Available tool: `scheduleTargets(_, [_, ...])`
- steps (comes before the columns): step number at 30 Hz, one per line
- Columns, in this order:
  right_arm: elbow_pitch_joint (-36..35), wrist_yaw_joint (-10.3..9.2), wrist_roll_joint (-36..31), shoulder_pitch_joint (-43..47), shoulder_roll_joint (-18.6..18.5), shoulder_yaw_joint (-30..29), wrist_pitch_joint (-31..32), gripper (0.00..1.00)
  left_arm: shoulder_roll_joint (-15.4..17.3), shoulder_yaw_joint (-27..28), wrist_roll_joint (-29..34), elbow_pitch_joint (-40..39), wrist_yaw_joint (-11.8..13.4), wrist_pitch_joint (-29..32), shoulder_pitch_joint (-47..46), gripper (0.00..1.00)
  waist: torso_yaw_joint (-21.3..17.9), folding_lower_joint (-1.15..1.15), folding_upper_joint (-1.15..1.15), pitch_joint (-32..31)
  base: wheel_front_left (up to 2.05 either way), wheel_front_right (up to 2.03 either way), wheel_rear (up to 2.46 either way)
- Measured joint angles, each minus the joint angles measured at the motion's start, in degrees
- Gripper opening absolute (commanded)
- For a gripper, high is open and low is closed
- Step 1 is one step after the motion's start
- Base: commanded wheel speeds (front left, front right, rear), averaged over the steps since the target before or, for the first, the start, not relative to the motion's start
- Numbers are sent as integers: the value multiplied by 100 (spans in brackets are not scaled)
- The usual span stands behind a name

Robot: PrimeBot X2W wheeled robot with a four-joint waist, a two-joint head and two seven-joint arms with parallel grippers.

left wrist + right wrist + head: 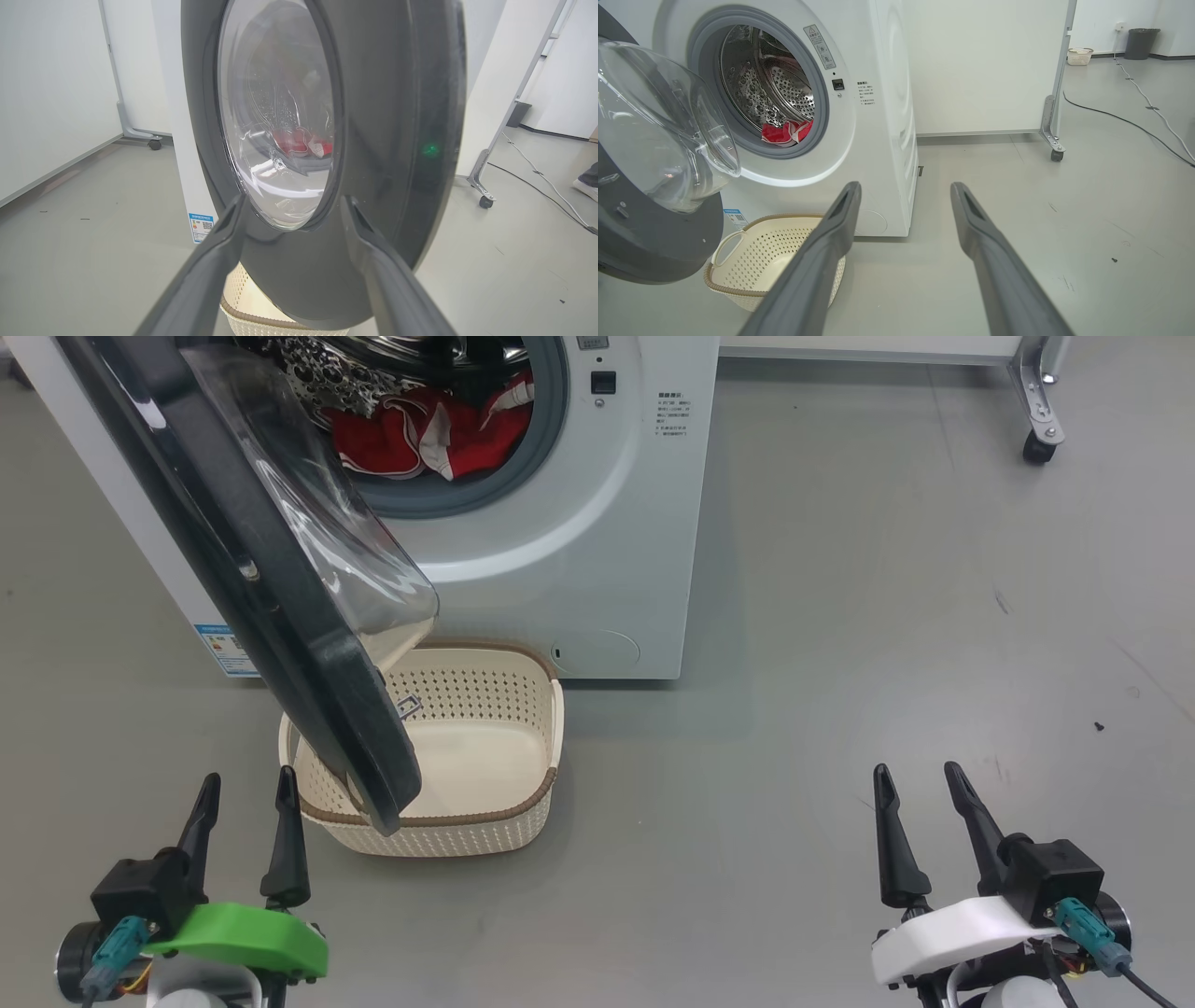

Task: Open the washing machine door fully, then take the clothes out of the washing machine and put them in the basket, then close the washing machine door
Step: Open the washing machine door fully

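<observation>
The white washing machine (579, 551) stands ahead with its black-rimmed glass door (271, 579) swung partly open over the cream basket (485, 821) on the floor. Red clothes (420, 434) with white trim lie at the drum's front, also the clothes (784, 133) in the right wrist view. My left gripper (247, 784) is open at the lower left, just short of the door's lower edge; its wrist camera faces the door's outer side (373, 116). My right gripper (920, 775) is open and empty at the lower right, far from the machine (878, 116).
The drum's shiny perforated metal wall shows above the red clothes. Wheeled white partition legs (1041, 411) stand at the back right. Cables (1125, 121) trail over the grey floor. A person's shoe (587, 182) shows at the far right.
</observation>
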Motion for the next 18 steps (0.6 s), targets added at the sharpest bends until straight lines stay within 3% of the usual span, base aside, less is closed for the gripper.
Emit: scheduleTargets(18, [32,153,-200,23,125,-115,0,100,-5,-51,53,90,-1,0,-1,100,40,0,0,-20,0,0,0])
